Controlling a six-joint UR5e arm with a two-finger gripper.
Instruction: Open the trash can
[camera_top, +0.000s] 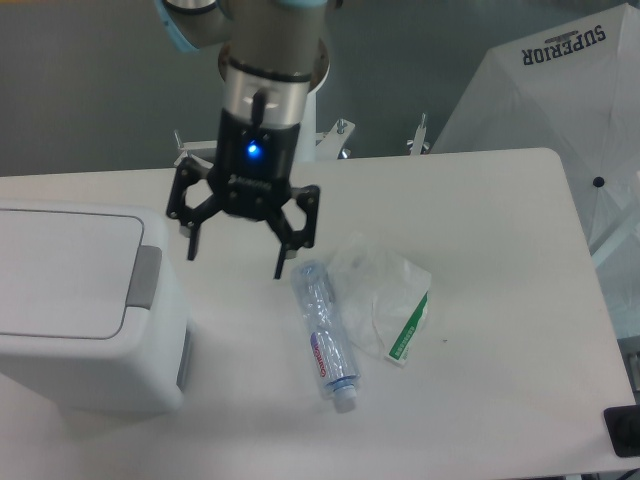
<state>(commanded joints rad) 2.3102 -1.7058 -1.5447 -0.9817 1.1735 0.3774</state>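
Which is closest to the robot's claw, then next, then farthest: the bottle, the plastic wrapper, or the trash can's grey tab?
Measured from the gripper in the camera view:
1. Bottle, just below its right-hand finger.
2. Grey tab, to its left on the trash can.
3. Plastic wrapper, farther right.

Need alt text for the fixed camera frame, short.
A robot arm's open end effector hangs over a white table, holding nothing, just right of a closed white trash can with a grey push tab. Right of it lie a clear plastic bottle and a crumpled clear wrapper.
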